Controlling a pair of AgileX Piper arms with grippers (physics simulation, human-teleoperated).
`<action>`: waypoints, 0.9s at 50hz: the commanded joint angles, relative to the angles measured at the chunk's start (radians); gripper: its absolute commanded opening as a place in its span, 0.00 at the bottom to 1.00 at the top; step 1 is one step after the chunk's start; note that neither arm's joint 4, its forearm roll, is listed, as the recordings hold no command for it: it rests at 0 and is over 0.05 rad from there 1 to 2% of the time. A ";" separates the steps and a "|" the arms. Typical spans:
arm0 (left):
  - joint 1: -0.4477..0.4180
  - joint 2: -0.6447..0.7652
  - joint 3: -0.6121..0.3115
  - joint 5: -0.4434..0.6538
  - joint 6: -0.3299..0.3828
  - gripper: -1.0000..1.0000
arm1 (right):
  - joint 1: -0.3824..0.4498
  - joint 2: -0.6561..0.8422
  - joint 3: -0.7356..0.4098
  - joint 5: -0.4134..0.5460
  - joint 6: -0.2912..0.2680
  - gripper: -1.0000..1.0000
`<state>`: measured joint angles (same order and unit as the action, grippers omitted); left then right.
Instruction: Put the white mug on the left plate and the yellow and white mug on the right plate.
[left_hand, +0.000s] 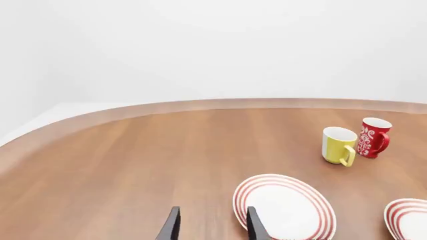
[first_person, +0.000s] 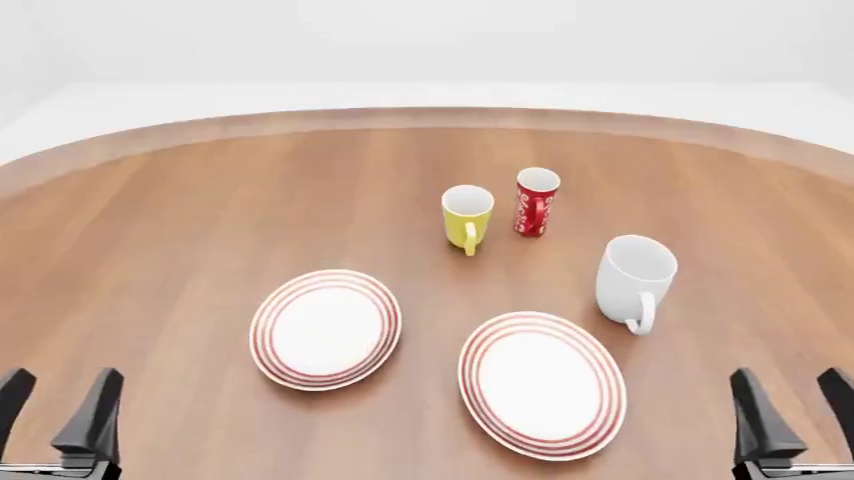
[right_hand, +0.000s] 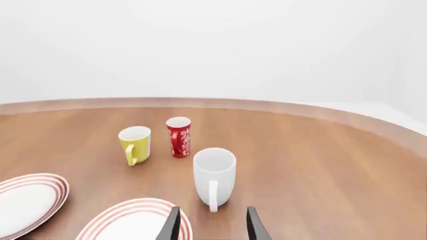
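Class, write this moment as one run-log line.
left gripper open | right gripper open | white mug, yellow and white mug on table | plates bare

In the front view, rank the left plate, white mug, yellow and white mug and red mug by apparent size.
Largest to smallest:
1. left plate
2. white mug
3. yellow and white mug and red mug: too alike to rank; the yellow looks wider, the red taller and slimmer.
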<state>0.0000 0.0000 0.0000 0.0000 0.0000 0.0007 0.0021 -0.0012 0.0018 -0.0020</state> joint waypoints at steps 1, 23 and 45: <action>0.000 0.000 0.000 0.000 0.000 1.00 | 0.002 0.007 -0.001 0.005 -0.006 1.00; 0.000 0.000 0.000 0.000 0.000 1.00 | 0.020 0.665 -0.039 -0.556 -0.038 1.00; 0.000 0.000 0.000 0.000 0.000 1.00 | 0.014 0.995 -0.066 -0.826 -0.029 1.00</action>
<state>0.0000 0.0000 0.0000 0.0000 0.0000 0.0171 0.8247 -0.0508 -0.6881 -0.0336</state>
